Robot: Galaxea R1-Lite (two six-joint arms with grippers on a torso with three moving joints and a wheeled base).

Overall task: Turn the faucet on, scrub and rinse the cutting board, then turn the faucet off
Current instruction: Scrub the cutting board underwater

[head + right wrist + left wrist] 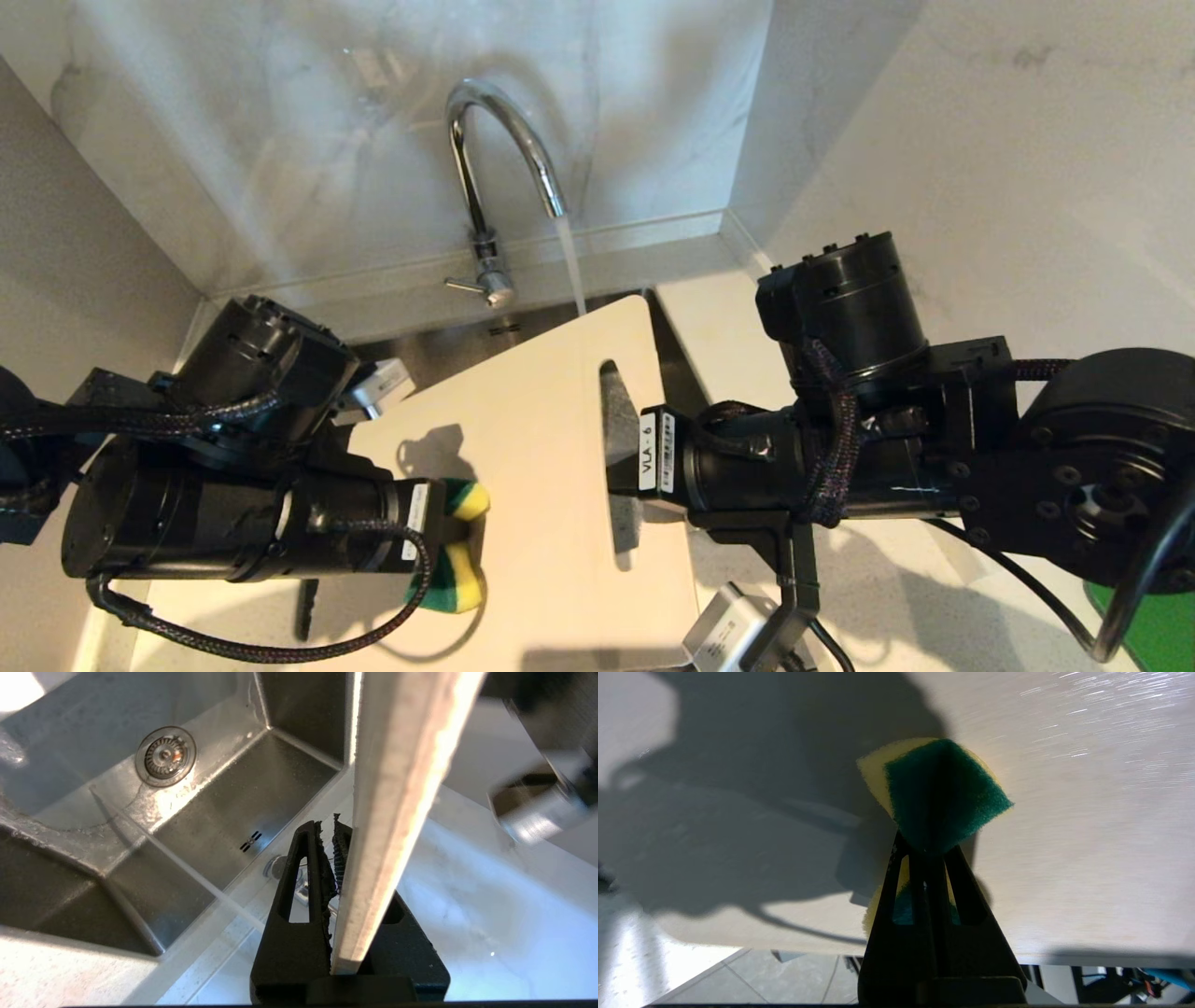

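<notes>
**A:** What fills the head view?

**B:** A cream cutting board (532,448) takes up the centre and lower middle of the frame, held above a steel sink (196,807) set into a pale tabletop (728,327). The board's handle slot sits toward its right side. At upper centre stands a chrome faucet (485,177) with an arched spout; a thin stream of water (571,266) falls from it toward the board's upper edge.

**A:** And the arms?

**B:** The left gripper (446,541) comes in from the lower left of the frame. Its fingers (887,896) are pressed together on a sponge (457,551) — yellow with a green scouring face — pinching it so that it folds. The sponge sits against the board's lower-left area; its shadow falls on the board just above.

**A:** The other arm?

**B:** The right gripper (627,467) reaches in from the right of the frame, at the handle slot. In the right wrist view its fingers (303,877) are clamped on the board's edge, which runs up the middle of that frame — thin, pale and seen end-on.

**A:** What shows in the sink?

**B:** In the right wrist view, a round drain (165,756) at the upper left of the frame and a wet steel floor.
</notes>
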